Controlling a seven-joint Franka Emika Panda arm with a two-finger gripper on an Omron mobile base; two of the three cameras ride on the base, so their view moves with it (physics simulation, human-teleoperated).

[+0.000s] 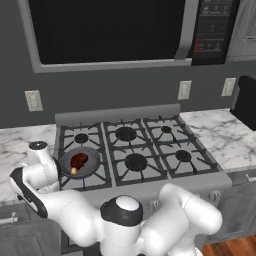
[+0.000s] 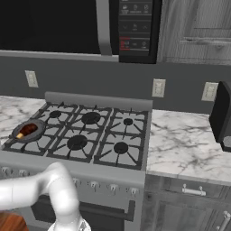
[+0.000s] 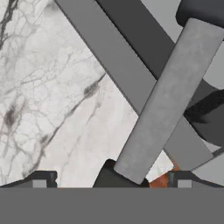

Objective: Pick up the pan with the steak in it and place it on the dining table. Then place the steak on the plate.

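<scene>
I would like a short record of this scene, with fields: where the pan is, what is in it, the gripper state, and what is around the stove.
pan: the pan sits on the front left burner of the stove
contents: the steak lies inside the pan
handle: a long grey handle crosses the hand view diagonally, above the fingertips
gripper: the gripper is open, holding nothing
surroundings: marble counter on both sides of the stove; microwave above it
task progress: pan not yet lifted
</scene>
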